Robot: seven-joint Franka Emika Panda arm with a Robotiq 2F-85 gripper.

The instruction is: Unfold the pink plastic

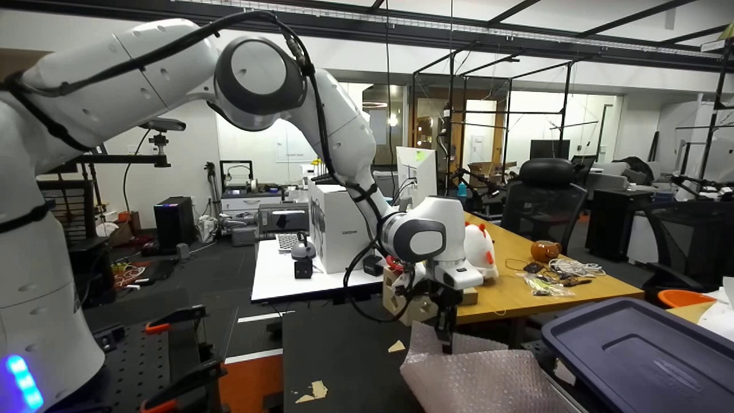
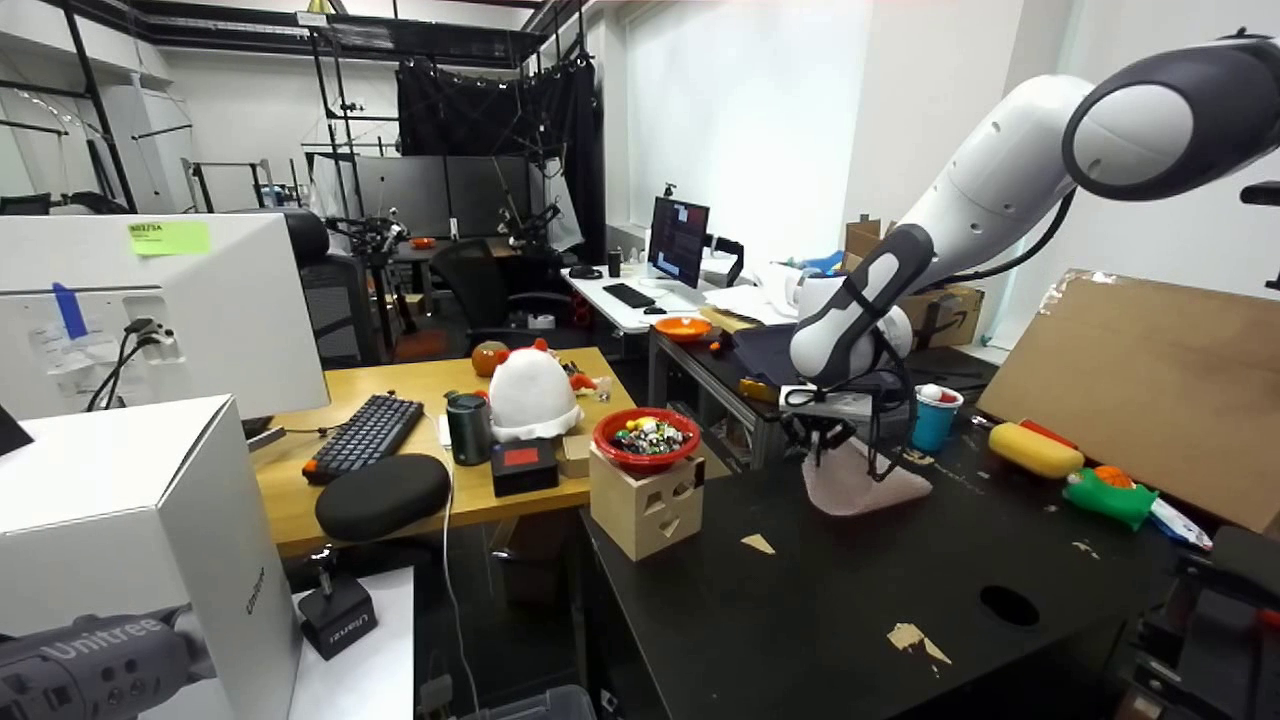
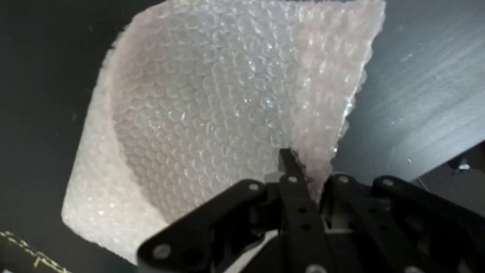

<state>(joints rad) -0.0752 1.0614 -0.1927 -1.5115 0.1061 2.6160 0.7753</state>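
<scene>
cube [image 2: 640, 515]: at the tabletop's [image 2: 780, 615] left corner in an exterior view, red bowl [image 2: 648, 460] on top, well apart from the plastic [image 2: 850, 488].
gripper [image 1: 446, 343]: closed, pinching the plastic; wrist view shows its edge strip running down between the fingers [image 3: 288, 162].
plastic: pink, bubbled, right of the cube in an exterior view, on the tabletop near the far edge, in from the corners.
unfolded so far: my read, an edge is caught and one layer is curled up, bubbled face showing; in the wrist view a paler, smoother part shows past its curve, lower left.
unfolding to do: it's folded, not yet spread. Likely needs the held edge carried over, laid down, released.
progress: partway at best, I'd say. Can't tell how many folds remain.
points: in the wrist view the held strip climbs from the fingers up and right to a corner; the curved side faces left, the pale part lower left. In an exterior view a free corner points right.
long axis: can't pin it while folded. Visible spread looks longest left to right in an exterior view, roughly with the far edge; weak guess.
cup [image 2: 935, 420]: upright on the tabletop, right of the plastic, near it, toward the far edge.
block [image 2: 1035, 450]: yellow, further right, in front of the leaning board [image 2: 1150, 390].
</scene>
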